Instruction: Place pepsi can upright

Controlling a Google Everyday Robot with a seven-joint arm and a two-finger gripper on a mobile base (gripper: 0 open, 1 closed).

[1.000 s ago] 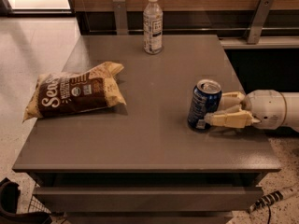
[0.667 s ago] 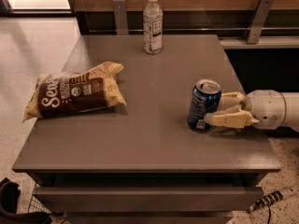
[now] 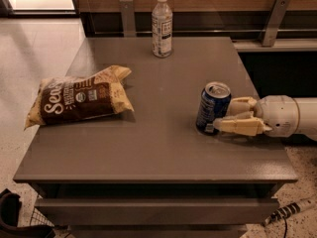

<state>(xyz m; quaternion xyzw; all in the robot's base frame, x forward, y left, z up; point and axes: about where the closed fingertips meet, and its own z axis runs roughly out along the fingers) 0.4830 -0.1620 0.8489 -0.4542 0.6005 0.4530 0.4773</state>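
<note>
The pepsi can (image 3: 212, 108), dark blue with a silver top, stands upright on the grey table (image 3: 158, 148), near its right edge. My gripper (image 3: 224, 116) reaches in from the right at can height. Its cream fingers (image 3: 240, 125) lie on either side of the can's right half, the near one across the can's lower front and the far one behind it. The gripper is open around the can, whose base rests on the table.
A brown and yellow snack bag (image 3: 79, 98) lies flat on the left side of the table. A clear plastic bottle (image 3: 162, 26) stands upright at the back middle. The table's right edge is just under my arm.
</note>
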